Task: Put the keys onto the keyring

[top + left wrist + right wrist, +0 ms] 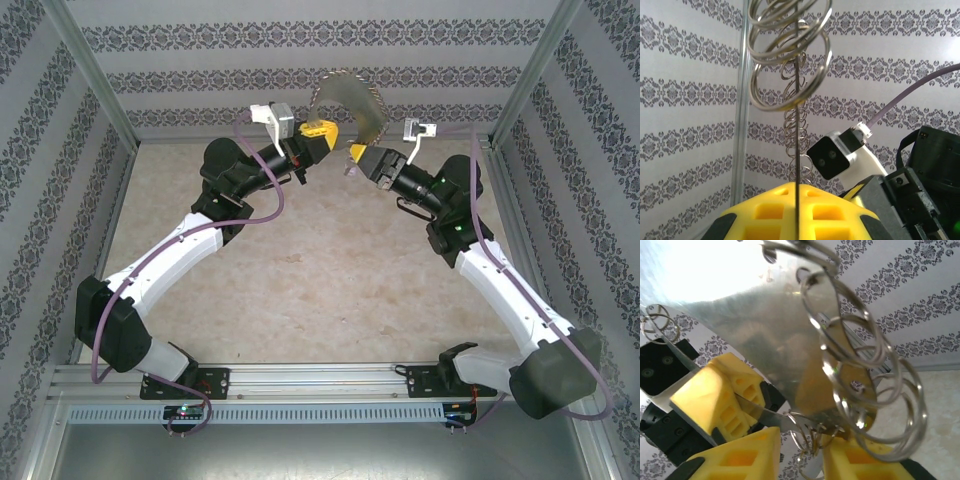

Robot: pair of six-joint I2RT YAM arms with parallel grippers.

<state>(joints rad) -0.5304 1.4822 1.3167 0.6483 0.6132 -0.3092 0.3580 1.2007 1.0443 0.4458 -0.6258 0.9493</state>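
Observation:
The keyring [350, 98] is a thin shiny hoop, fringed with silvery loops and held up near the back wall. My left gripper [318, 130] is shut on its rim. In the left wrist view the rim runs edge-on as a dark line [797, 150] between the yellow fingers [765, 210]. My right gripper [357, 157] is just right of it, jaws apart. In the right wrist view a few small loops [812, 432] hang in the gap of the right gripper [802, 442], under the keyring's broad face [765, 325]. I cannot pick out any keys among the loops.
Patterned walls close in the back and both sides, with metal frame posts [95, 80] at the corners. The beige table top [320, 290] lies below both raised arms. The right wrist's camera [832, 157] sits just right of the keyring.

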